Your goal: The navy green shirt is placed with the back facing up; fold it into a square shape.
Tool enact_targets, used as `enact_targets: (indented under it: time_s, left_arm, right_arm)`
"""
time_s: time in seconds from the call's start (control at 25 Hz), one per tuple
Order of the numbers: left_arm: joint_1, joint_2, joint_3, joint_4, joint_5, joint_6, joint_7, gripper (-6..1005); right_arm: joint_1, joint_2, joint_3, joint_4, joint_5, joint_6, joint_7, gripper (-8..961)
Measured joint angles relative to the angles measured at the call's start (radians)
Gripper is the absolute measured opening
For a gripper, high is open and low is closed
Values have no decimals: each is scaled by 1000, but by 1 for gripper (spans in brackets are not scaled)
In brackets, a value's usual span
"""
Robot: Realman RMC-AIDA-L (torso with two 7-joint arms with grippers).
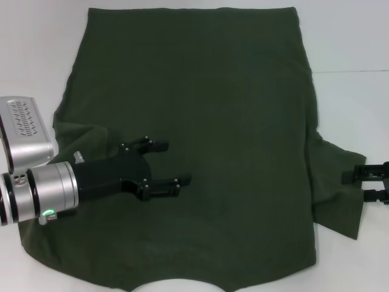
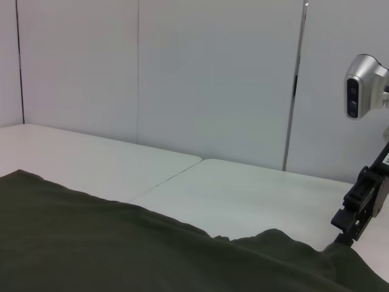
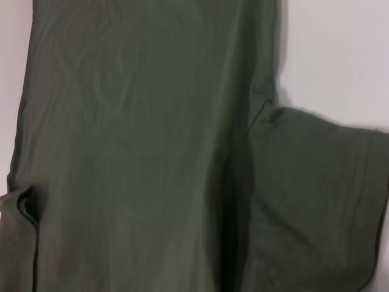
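White table (image 1: 352, 109), bare surface visible at the upper left, the right side and the lower corners of the head view. Faint seam line (image 1: 358, 71) across the table at the upper right of that frame. In the left wrist view the table (image 2: 243, 194) fills the middle band, with a seam (image 2: 164, 178) running diagonally toward the lower left. Behind it, a pale grey panelled wall (image 2: 213, 73) with thin dark vertical joints (image 2: 294, 85). In the right wrist view, table (image 3: 340, 55) at upper right.
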Motion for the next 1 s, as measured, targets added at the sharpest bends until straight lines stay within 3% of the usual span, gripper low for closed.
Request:
enact_targets:
  time_s: [0.48, 1.0]
  left_arm:
    - [-2, -1, 9, 0, 0, -12, 2, 904]
    - [-2, -5, 15, 0, 0, -15, 11, 904]
  right_arm:
    - [4, 12, -10, 15, -2, 28, -1, 872]
    - [14, 18, -20, 15, -6, 41, -2, 671]
